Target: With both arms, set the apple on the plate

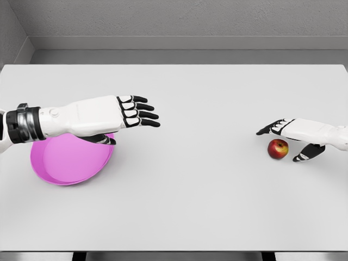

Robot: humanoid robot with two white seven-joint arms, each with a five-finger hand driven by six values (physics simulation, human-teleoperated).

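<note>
The apple (278, 148) sits on the white table (206, 206) at about 3 o'clock, well apart from the pink plate (65, 163) at 9 o'clock. The right hand (296, 138) is spread around the apple: fingers reach past it at its 12 o'clock side, the thumb hangs at its 4 o'clock, and it holds nothing yet; whether any finger touches the fruit cannot be told. The left hand (133, 111) hovers over the plate's far rim with fingers straight and spread, thumb tucked down toward the rim, also holding nothing. The main risk, as I judge it, is the apple rolling: if the right fingers close unevenly, a nudge from one side could push the round fruit toward 6 o'clock or out of the hand. A shallow grip might also let it slip during the long carry across the table. The left thumb near the plate rim could tip or slide the plate if that arm drops or sweeps.
</note>
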